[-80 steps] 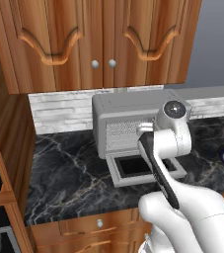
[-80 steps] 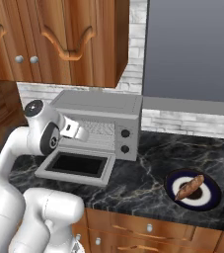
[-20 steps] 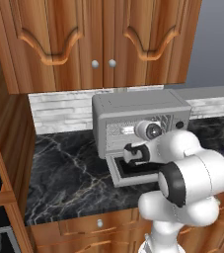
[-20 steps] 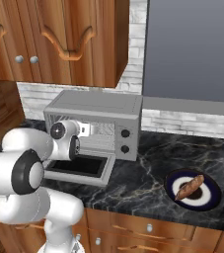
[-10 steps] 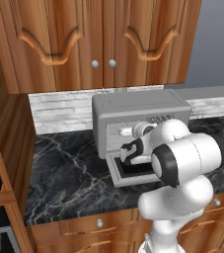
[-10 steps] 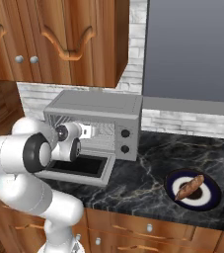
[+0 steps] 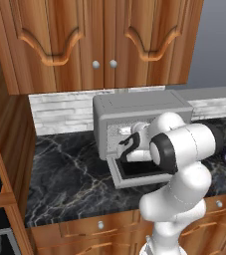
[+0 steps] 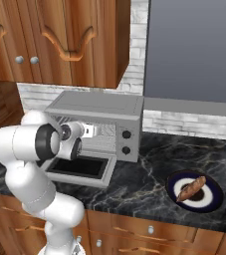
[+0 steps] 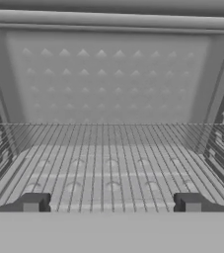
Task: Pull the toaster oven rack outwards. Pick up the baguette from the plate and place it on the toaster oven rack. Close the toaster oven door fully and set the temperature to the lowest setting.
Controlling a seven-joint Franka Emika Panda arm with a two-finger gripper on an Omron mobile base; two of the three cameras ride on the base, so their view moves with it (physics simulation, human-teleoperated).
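Item — toaster oven rack (image 9: 108,168): lying inside the toaster oven (image 8: 97,119), lower centre of the hand view; door (image 8: 79,170) hanging open.
Fingers (image 9: 33,202): standing wide, holding nothing, reaching over the rack's front edge.
Step in hand — rack pull; next, likely closing on the front wire and drawing outward.
Baguette (image 8: 190,189): waiting on the plate (image 8: 174,191), lower right of the surface.
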